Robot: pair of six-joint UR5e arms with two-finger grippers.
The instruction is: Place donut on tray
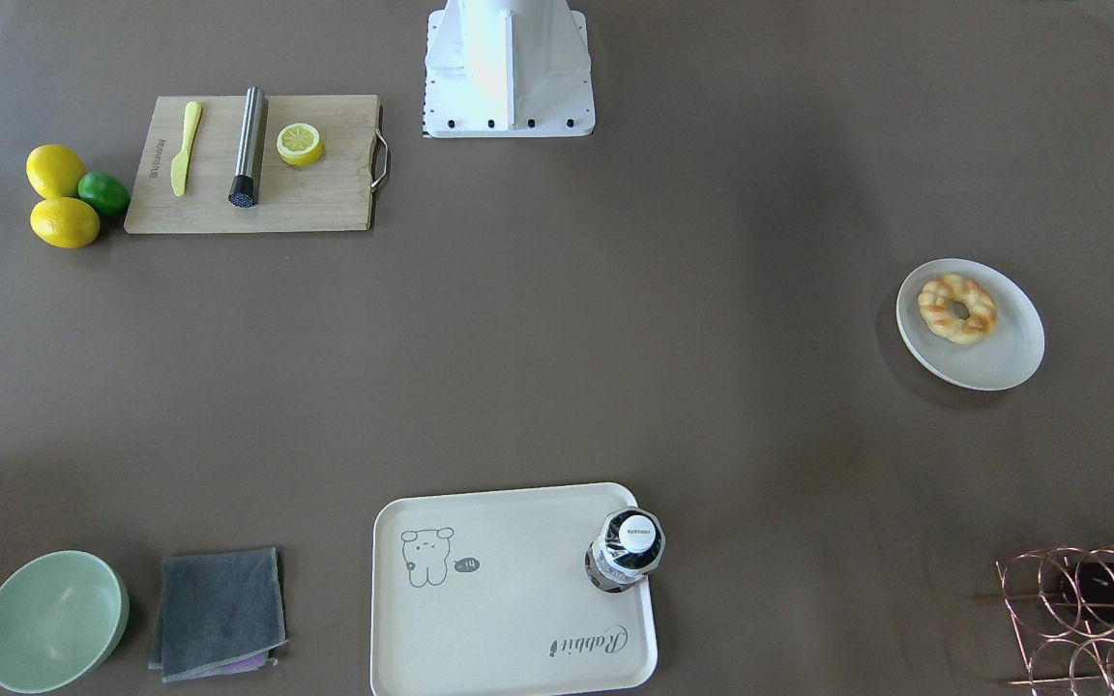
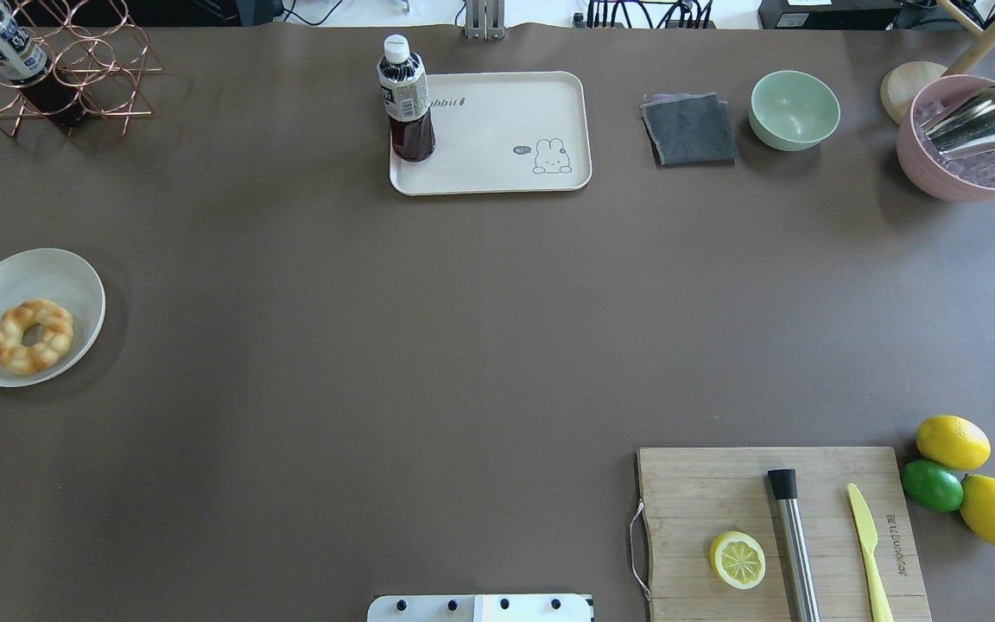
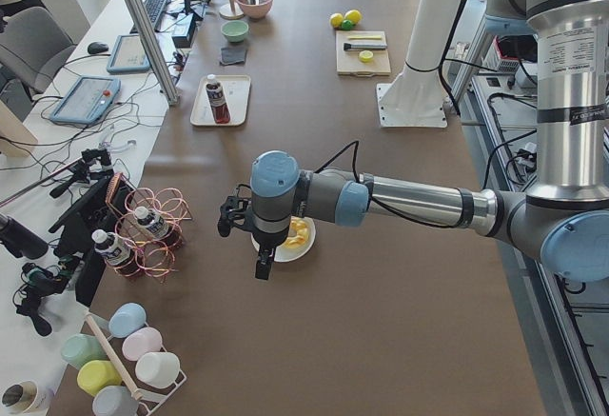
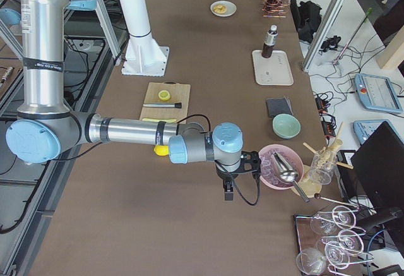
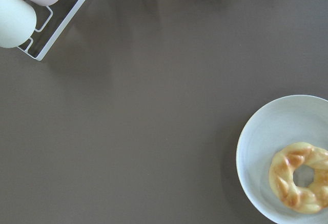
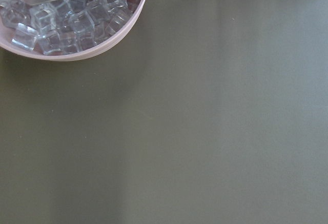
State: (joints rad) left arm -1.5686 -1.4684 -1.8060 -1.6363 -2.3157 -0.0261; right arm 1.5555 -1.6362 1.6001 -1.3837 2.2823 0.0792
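The left arm stretches out level with its wrist turned down. The left gripper [image 3: 262, 266] hangs just beside one braided golden ring donut [image 2: 32, 336] on one round white plate [image 2: 5, 281]. Its fingers are apart. The right gripper [image 4: 228, 191], equally open, hangs beside a pink ice bowl [image 2: 929, 173]. One cream rectangular tray [image 2: 497, 121], lettered "Rabbit", lies well beyond the left gripper.

Overhead looks forward and down, front-facing steeply down from opposite — both share the tray [image 2: 497, 130] and donut [image 2: 7, 341]. Side cameras sight along the table [image 3: 381, 321]; wrist cameras look down closely.
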